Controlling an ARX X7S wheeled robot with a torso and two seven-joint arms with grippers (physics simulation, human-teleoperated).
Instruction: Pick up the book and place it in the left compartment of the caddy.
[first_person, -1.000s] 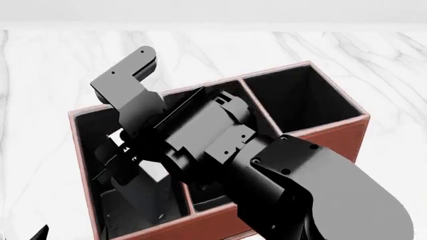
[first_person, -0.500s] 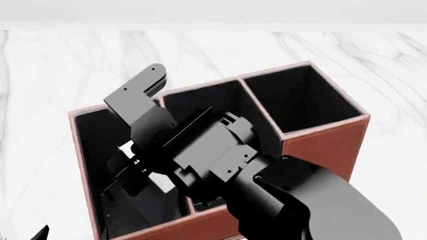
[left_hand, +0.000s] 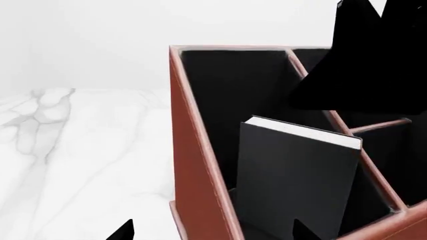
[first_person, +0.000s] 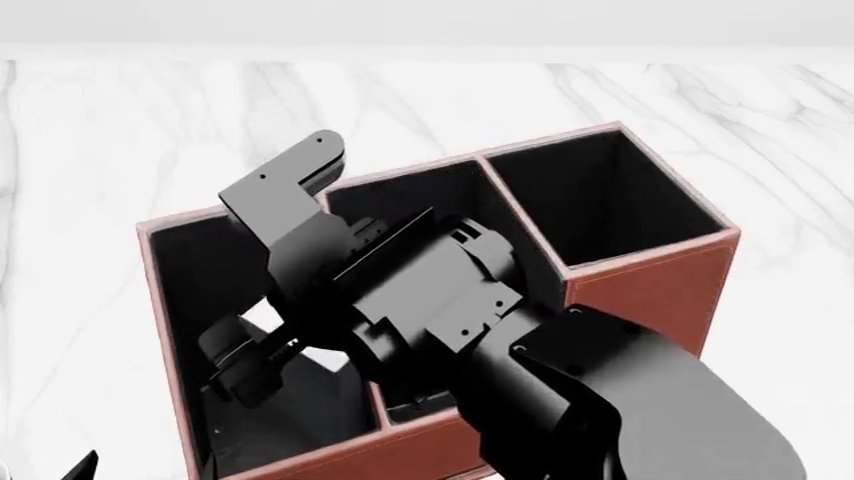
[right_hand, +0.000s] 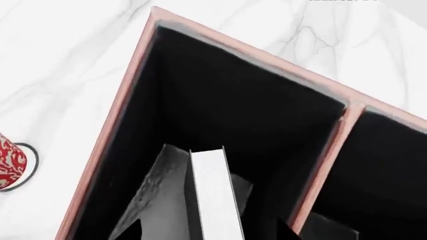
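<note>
The reddish-brown caddy (first_person: 641, 290) stands on the white marble table. The black book (left_hand: 293, 185), with white page edges, stands on end and leans inside the left compartment (left_hand: 227, 90). It also shows in the right wrist view (right_hand: 213, 200) and partly in the head view (first_person: 278, 330). My right gripper (first_person: 247, 362) hangs over the left compartment (first_person: 180, 260); in the right wrist view the right gripper (right_hand: 208, 232) has its fingers spread wide on either side of the book, apart from it. My left gripper (left_hand: 213, 235) is open and empty beside the caddy's outer wall (left_hand: 193, 150).
A red patterned mug (right_hand: 10, 162) stands on the table outside the caddy's wall (right_hand: 120, 115). The right arm (first_person: 601, 400) covers the two middle slots. The square end slot (first_person: 601, 200) is empty. White marble lies all around.
The right arm's upper link has swung to the right in the head view, and the gripper has shifted toward the caddy's front wall. The caddy has not moved.
</note>
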